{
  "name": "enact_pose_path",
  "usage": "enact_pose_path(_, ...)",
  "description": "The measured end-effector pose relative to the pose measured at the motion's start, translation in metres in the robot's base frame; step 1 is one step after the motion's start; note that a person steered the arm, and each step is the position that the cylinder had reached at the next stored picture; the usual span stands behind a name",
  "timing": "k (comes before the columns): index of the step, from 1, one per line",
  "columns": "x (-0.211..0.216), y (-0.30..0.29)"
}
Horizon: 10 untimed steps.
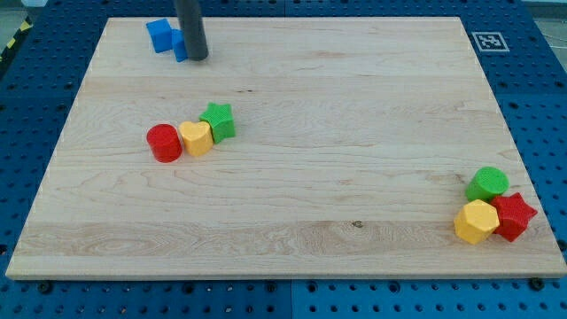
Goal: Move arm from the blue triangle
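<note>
Rod: a straight dark shaft comes down from the view's top edge, nearly upright, leaning slightly toward the view's right at its lower end.
My tip (197, 58): on the board near its top-left corner. No jaws or fingers here, only a bare rod end, holding nothing.
Tip vs blue blocks: pressed against, or just in front of, a small blue piece (181, 46) at its 9 o'clock; the rod hides part of that piece, so whether they touch cannot be told, nor its shape.
Blue block (159, 35): at 10 o'clock from the tip, touching or just beside the small blue piece. Which of the two is the triangle cannot be told.
Left cluster: at 6 o'clock from the tip, well apart, a row of three touching blocks: red cylinder (164, 143), yellow heart (196, 138), green star (218, 120), rising toward the view's right.
Right cluster: at 4 o'clock from the tip, by the board's bottom-right corner: green cylinder (487, 183) above, yellow hexagon block (476, 221) and red star (515, 216) below, all touching.
Board (337, 115): pale wood, lying on a blue perforated table (540, 106).
Marker (489, 41): a black-and-white square tag at the board's top-right corner; no readable writing.
</note>
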State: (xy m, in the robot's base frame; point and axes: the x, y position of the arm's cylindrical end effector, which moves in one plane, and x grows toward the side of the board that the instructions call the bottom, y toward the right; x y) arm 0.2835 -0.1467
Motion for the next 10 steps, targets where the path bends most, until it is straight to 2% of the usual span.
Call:
enact_pose_path(5,0.002,-0.016)
enact_pose_path(6,0.02,-0.016)
enact_pose_path(10,0.037,-0.016)
